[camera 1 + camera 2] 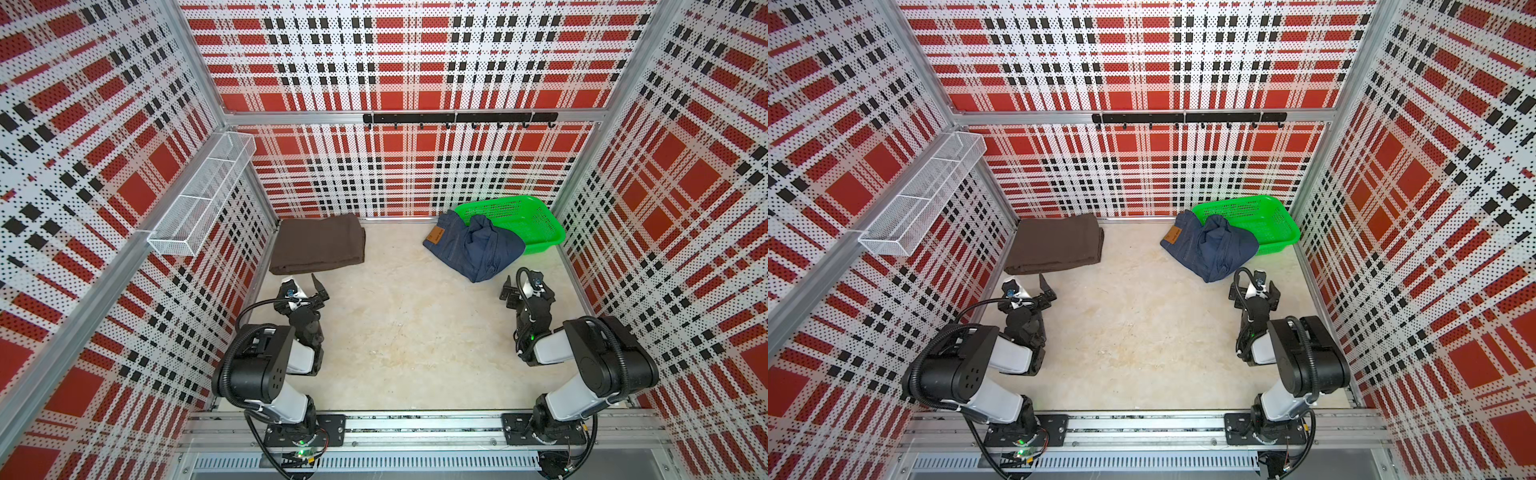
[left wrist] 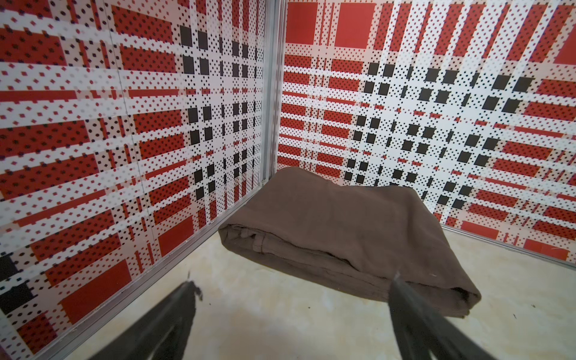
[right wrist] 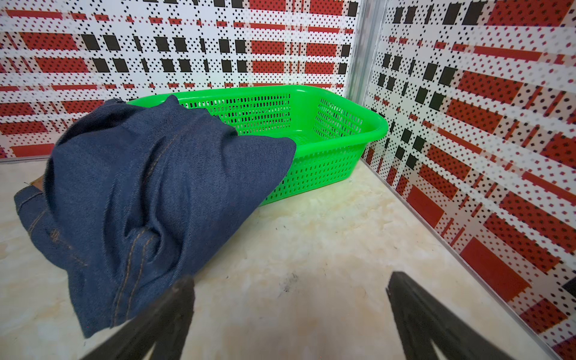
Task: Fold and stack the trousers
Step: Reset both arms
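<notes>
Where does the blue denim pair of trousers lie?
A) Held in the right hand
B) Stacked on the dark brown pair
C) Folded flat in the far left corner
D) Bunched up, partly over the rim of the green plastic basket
D: the blue denim trousers lie crumpled, one part draped over the green plastic basket.

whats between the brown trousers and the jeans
Nothing: only bare table runs between the folded brown trousers and the crumpled jeans, as both top views show.

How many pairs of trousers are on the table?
2. A folded dark brown soft-fabric pair lies in the far left corner; a crumpled blue denim pair drapes over the green plastic basket rim. None appears hidden.
</notes>
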`<state>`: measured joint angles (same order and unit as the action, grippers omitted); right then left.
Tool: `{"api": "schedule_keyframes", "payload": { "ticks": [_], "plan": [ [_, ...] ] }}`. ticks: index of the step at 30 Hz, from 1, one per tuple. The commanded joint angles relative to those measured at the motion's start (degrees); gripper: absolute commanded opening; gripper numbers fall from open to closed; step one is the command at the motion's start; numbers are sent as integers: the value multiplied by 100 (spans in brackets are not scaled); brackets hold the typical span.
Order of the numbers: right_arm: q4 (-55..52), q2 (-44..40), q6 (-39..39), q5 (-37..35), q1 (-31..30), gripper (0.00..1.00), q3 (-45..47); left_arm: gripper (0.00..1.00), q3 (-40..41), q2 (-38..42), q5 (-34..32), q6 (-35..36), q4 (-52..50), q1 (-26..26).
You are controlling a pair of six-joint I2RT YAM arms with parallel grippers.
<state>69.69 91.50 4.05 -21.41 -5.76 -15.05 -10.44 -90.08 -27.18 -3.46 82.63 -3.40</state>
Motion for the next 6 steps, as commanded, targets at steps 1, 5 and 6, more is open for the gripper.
{"api": "schedule_keyframes", "payload": {
  "ticks": [1, 5, 6],
  "plan": [
    [31, -105, -11, 38, 33, 100, -23, 98, -15, -52, 18, 60, 125, 15],
    [36, -106, -17, 35, 40, 100, -28, 98, -27, -60, 20, 65, 122, 10],
    [30, -102, -18, 35, 40, 100, -25, 98, -29, -60, 27, 60, 113, 15]
  ]
}}
